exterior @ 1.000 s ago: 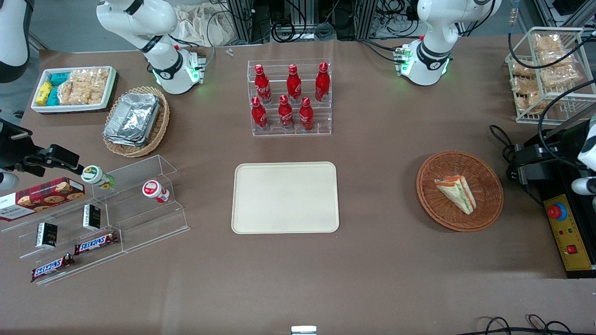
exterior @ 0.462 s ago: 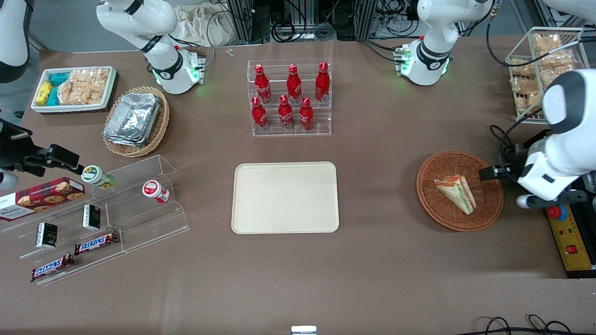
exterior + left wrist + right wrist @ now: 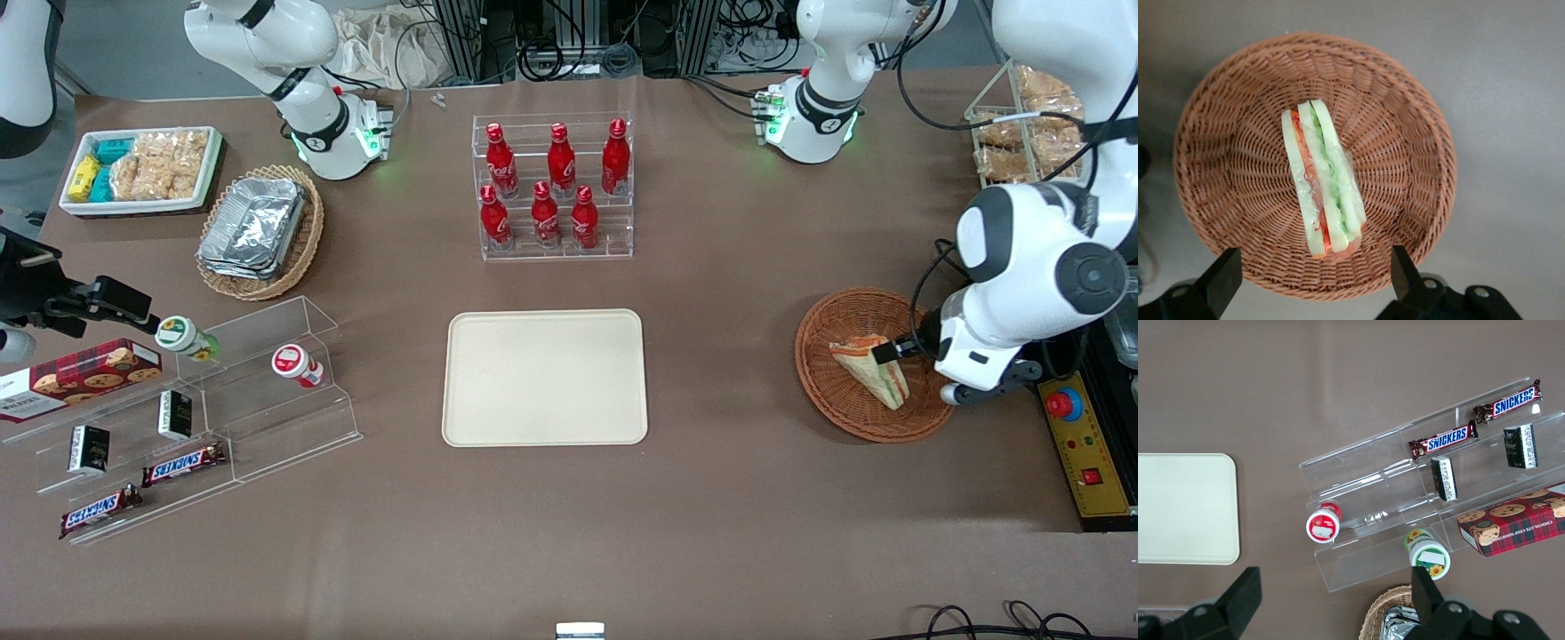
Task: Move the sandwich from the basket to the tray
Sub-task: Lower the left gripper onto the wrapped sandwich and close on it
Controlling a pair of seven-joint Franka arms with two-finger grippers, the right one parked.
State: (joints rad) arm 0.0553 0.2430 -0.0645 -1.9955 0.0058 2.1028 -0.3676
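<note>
The sandwich (image 3: 876, 373), a wrapped triangular wedge with green and orange-red filling, lies in the round reddish-brown wicker basket (image 3: 845, 404) toward the working arm's end of the table. My left gripper (image 3: 898, 348) hangs above the basket, over the sandwich's edge. In the left wrist view the gripper (image 3: 1313, 277) is open wide and empty. Its black fingers (image 3: 1221, 277) stand above the basket (image 3: 1225, 167) rim, with one end of the sandwich (image 3: 1321, 180) between them. The cream tray (image 3: 544, 377) lies bare at the table's middle and also shows in the right wrist view (image 3: 1185, 507).
A clear rack of red bottles (image 3: 553, 187) stands farther from the camera than the tray. A control box with a red button (image 3: 1080, 444) lies beside the basket. A wire rack of snacks (image 3: 1031, 142), acrylic snack shelves (image 3: 196, 418), a tan foil basket (image 3: 260, 231) and a white bin (image 3: 142, 169) are around.
My left arm has swung in from the table's edge and now stands over the basket. The sandwich and basket have not moved.
</note>
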